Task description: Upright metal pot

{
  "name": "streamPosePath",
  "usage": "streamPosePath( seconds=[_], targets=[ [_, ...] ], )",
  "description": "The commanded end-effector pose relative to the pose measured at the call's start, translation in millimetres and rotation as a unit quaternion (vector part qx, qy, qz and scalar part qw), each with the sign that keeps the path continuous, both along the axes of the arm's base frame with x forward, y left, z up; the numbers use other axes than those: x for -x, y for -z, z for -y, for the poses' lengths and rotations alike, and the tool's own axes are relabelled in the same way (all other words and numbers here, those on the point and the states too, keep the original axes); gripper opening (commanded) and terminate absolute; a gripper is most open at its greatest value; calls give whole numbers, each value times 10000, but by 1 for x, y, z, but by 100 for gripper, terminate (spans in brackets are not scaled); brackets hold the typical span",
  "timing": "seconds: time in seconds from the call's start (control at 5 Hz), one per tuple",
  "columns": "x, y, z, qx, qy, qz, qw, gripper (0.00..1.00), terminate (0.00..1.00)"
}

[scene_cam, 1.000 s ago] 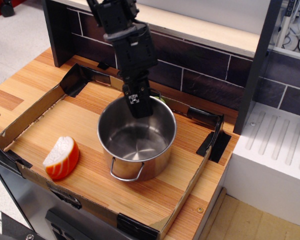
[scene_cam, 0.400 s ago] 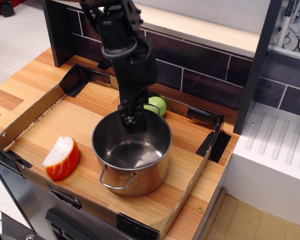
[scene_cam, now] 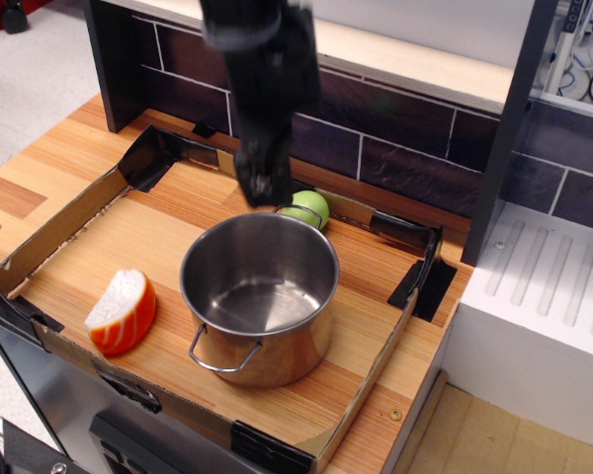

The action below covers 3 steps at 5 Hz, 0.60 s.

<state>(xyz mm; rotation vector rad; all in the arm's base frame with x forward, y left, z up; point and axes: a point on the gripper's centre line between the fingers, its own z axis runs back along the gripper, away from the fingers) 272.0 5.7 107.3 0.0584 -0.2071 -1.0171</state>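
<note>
Jaws lifted clear of upright metal pot, now above rim; opening unclear.

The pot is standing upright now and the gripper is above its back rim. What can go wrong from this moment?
1. The gripper hangs just over the far rim of the metal pot. A sideways move at this height could clip the rim and tip or push the pot.
2. The green ball lies close behind the pot; a nudge could send it rolling along the cardboard wall.
3. The image of the gripper is blurred, so whether it is open cannot be told.
</note>
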Motion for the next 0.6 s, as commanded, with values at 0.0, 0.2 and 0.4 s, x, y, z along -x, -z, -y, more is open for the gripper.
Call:
streamPosePath(
  seconds=[0.0,0.2,0.4],
  targets=[
    [5,-67,-10,267,-129,389,9988,100,0],
    [5,-67,-10,267,-129,389,9988,100,0],
    [5,-67,-10,267,-129,389,9988,100,100]
  ],
)
